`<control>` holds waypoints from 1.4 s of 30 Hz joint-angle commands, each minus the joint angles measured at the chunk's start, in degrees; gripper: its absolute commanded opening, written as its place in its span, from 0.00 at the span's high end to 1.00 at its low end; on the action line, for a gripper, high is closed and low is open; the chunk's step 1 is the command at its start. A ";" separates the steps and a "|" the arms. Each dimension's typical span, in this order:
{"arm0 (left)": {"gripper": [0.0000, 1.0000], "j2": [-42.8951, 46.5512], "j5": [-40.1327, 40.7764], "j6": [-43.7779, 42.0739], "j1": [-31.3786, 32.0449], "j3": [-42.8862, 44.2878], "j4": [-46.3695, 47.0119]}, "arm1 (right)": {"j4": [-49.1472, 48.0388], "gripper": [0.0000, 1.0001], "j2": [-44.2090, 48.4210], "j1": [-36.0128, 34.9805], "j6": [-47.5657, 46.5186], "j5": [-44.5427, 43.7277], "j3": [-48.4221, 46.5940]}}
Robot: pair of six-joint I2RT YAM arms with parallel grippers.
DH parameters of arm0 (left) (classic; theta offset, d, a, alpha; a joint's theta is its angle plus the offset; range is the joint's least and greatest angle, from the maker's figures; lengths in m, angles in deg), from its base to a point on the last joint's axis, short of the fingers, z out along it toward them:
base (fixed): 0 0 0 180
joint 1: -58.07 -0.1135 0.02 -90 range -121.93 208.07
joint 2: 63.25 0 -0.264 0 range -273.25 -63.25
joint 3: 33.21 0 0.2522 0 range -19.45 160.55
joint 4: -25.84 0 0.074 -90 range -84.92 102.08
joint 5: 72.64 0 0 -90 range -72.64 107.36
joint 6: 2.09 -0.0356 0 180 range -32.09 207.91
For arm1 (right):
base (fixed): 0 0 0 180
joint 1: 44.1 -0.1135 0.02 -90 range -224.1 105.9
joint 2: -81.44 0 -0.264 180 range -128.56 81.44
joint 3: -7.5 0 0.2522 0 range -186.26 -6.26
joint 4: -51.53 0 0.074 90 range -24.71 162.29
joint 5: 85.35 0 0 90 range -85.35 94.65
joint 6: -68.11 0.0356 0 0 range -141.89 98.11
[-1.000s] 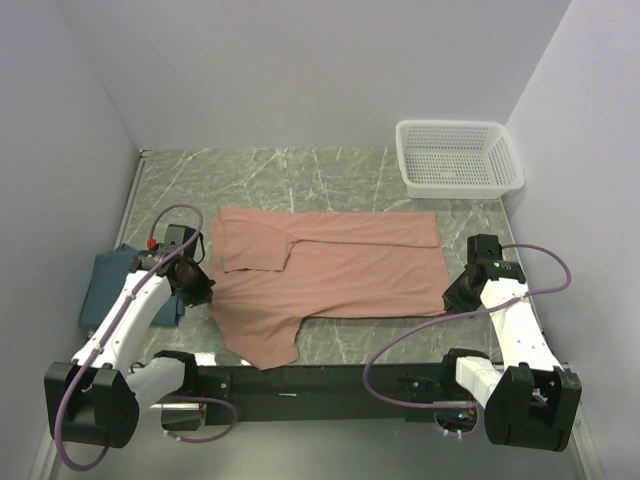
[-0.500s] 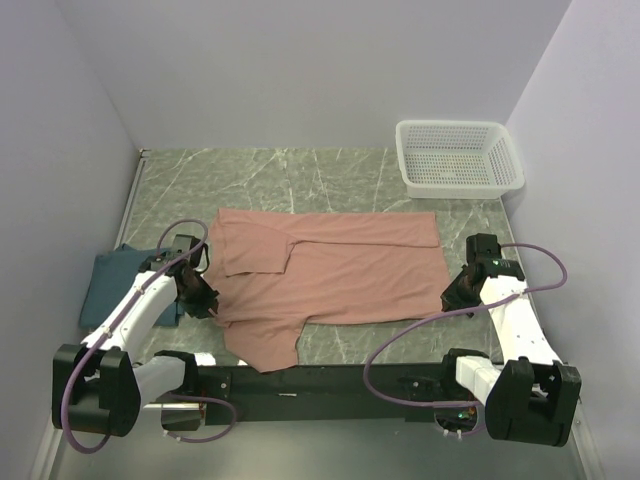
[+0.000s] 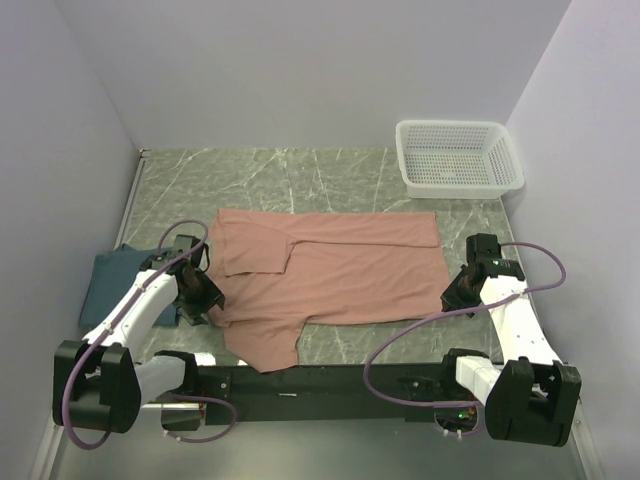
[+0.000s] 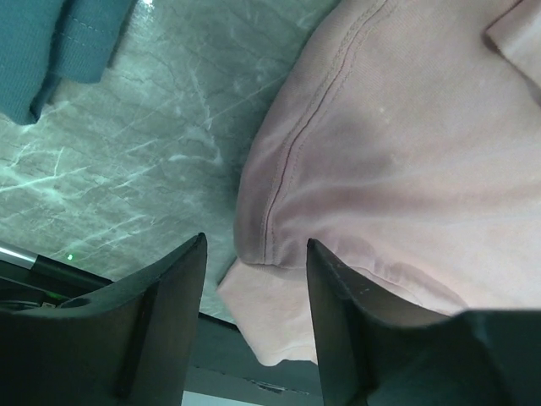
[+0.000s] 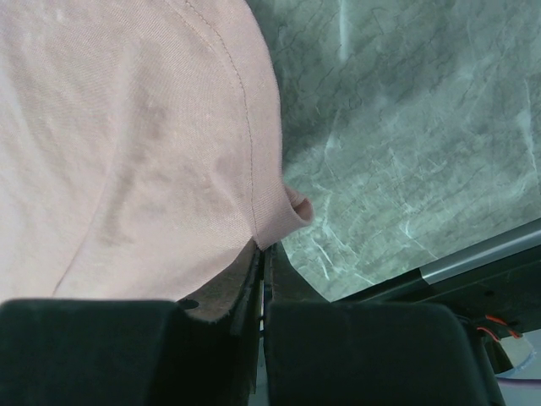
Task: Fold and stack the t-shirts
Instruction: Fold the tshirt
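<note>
Top external view: salmon-pink t-shirt [image 3: 330, 270] spread mostly flat across the middle of the green marbled desk [image 3: 300, 175], one sleeve folded in over the chest, another flap trailing toward the near edge. Dark teal-blue t-shirt [image 3: 108, 282] folded at the desk's left edge, just beside the pink one, apart from it. Left arm stretched forward from its base, wrist tipped down at the pink shirt's left edge. Left claw [image 4: 254, 292] spread wide, fingers either side of the stitched, doubled-over hem, gripping nothing. Right arm angled up from its base, wrist lowered at the shirt's near right corner. Right claw [image 5: 262, 275] pressed fully together, pinching that hemmed corner, a small bunch of cloth puckered just above the fingertips.
</note>
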 commanded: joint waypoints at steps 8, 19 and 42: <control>0.51 -3.45 -2.19 0.64 -0.24 -0.82 2.26 | -1.46 0.96 0.22 0.40 -0.95 -0.25 -1.49; 0.99 -3.19 0.35 -0.06 -0.24 1.28 -0.02 | 0.91 0.96 2.07 0.49 -1.92 -2.71 -3.07; 0.99 -18.38 3.61 -9.28 -3.49 20.61 1.12 | -1.98 0.98 -13.83 0.49 -5.87 -3.68 -18.44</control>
